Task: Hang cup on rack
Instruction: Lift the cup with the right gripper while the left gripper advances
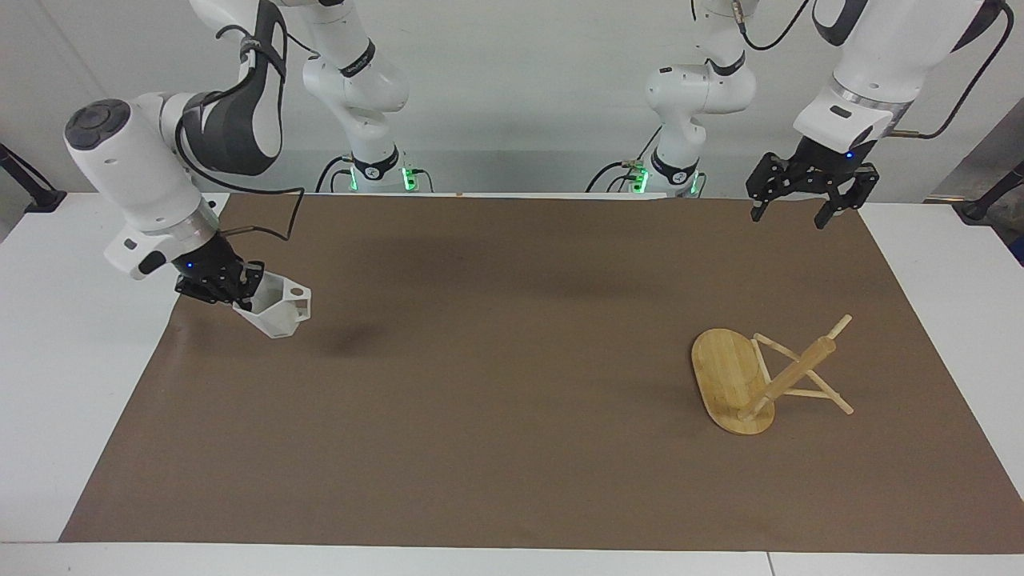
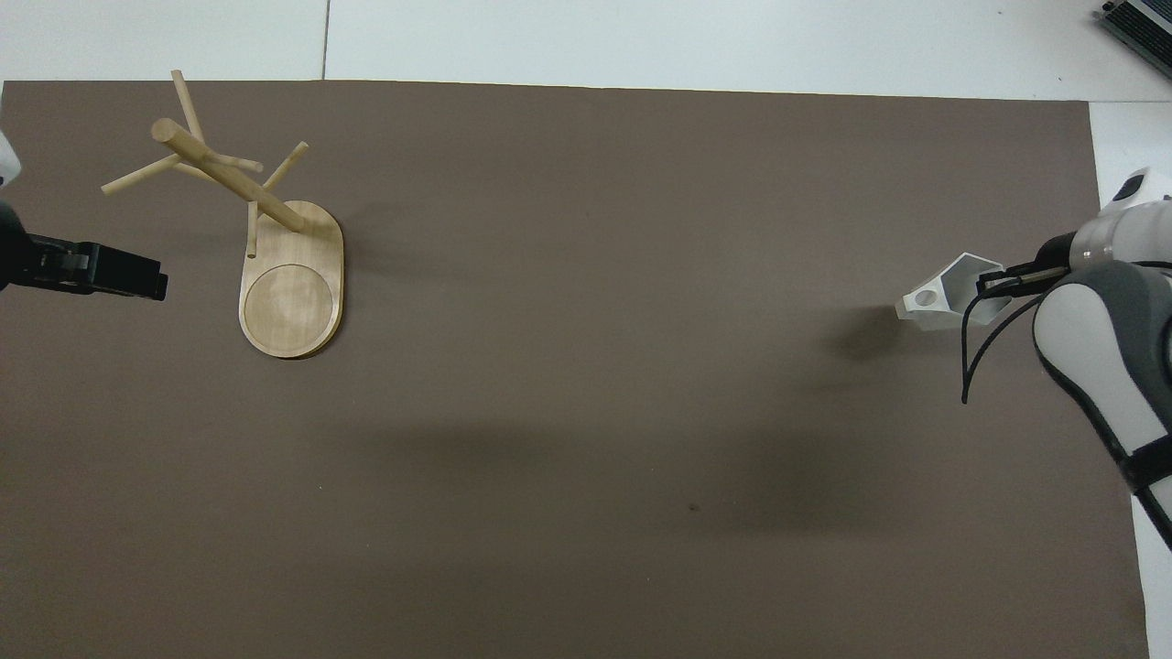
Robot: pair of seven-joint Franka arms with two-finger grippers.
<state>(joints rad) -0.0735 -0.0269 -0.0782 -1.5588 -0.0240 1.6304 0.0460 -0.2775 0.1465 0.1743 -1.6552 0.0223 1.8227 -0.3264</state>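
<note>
The white faceted cup (image 1: 278,310) hangs tilted a little above the brown mat at the right arm's end of the table, its handle with the round hole pointing toward the table's middle. My right gripper (image 1: 240,293) is shut on the cup's rim; in the overhead view the cup (image 2: 943,297) shows with the right gripper (image 2: 993,282) at its rim. The bamboo rack (image 1: 726,374) stands on its oval base at the left arm's end, its post (image 2: 229,178) and pegs bare. My left gripper (image 1: 788,216) hangs open over the mat at the left arm's end, apart from the rack.
A brown mat (image 1: 512,384) covers most of the white table (image 1: 72,376). The cup's shadow (image 1: 352,340) lies on the mat below it. Nothing stands between the cup and the rack.
</note>
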